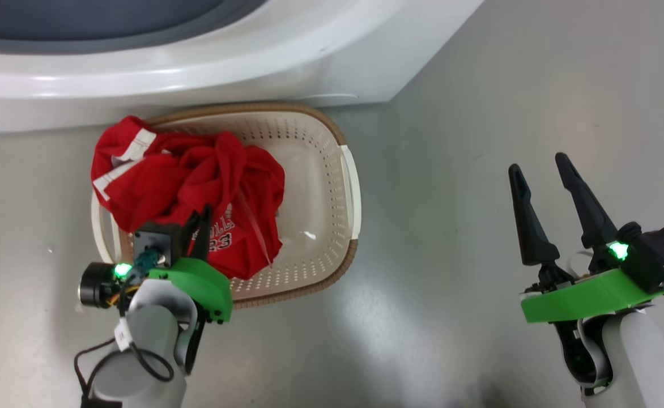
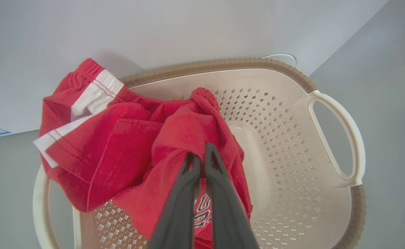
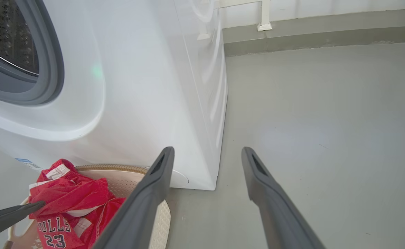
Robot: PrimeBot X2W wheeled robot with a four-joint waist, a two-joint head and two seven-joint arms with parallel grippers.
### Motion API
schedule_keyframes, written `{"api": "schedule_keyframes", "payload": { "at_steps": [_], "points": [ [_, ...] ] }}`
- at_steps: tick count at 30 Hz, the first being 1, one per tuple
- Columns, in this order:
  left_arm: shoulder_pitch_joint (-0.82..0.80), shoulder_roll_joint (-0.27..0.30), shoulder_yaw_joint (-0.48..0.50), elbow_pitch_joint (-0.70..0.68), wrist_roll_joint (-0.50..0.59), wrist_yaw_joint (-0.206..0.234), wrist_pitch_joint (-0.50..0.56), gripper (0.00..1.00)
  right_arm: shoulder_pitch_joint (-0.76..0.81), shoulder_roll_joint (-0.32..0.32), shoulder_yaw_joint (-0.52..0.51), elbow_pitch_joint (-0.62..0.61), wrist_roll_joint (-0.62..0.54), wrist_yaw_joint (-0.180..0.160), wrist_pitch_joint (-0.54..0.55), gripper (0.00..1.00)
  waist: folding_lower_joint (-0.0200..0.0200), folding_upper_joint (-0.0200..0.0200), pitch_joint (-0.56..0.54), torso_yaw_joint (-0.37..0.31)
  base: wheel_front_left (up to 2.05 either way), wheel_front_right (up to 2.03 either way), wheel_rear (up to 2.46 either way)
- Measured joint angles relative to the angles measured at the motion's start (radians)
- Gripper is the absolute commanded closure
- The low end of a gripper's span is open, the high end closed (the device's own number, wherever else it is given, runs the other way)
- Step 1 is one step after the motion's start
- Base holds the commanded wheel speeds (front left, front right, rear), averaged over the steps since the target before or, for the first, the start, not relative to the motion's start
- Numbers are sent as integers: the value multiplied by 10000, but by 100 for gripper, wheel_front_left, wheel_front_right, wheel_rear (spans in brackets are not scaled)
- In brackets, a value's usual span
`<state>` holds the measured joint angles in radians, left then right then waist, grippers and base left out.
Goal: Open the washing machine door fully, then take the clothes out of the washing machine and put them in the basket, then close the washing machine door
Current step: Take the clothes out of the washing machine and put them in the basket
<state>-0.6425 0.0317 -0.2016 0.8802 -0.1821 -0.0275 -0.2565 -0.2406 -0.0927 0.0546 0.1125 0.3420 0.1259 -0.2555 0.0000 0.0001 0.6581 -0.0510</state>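
The red clothes (image 1: 184, 175) hang from my left gripper over the left half of the cream basket (image 1: 332, 130), which stands on the floor against the white washing machine (image 1: 196, 73). My left gripper (image 1: 203, 214) is shut on a bunched fold of the clothes (image 2: 119, 138) above the basket (image 2: 223, 64); the cloth gathers up to its fingertips (image 2: 199, 152). In the right wrist view the jersey (image 3: 67, 193) reads "BULLS 23" and a left finger (image 3: 12, 214) touches it. My right gripper (image 1: 541, 170) is open over bare floor, right of the basket. The washing machine door is out of view.
The machine's grey rubber ring (image 3: 54, 69) and steel drum (image 3: 2, 45) show at the upper left of the right wrist view. A blue label (image 3: 24, 160) sits low on its front. Grey floor (image 3: 327, 138) stretches right to a wall skirting (image 3: 327, 34).
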Motion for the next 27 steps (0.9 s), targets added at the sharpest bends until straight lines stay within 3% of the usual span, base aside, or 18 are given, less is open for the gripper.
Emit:
{"api": "schedule_keyframes", "payload": {
  "at_steps": [24, 27],
  "points": [
    [-2123, 31, 320, 2732, 50, -435, 0, 100, -570, 13, 226, -153, -4, 0, 0, 0, 0, 0, 1263, -257, 0, 0, 0],
    [-2208, 31, 372, 2765, 46, -437, 0, 92, -573, 13, 222, -150, -4, 0, 0, 0, 0, 0, 1263, -258, 0, 0, 0]
  ]
}}
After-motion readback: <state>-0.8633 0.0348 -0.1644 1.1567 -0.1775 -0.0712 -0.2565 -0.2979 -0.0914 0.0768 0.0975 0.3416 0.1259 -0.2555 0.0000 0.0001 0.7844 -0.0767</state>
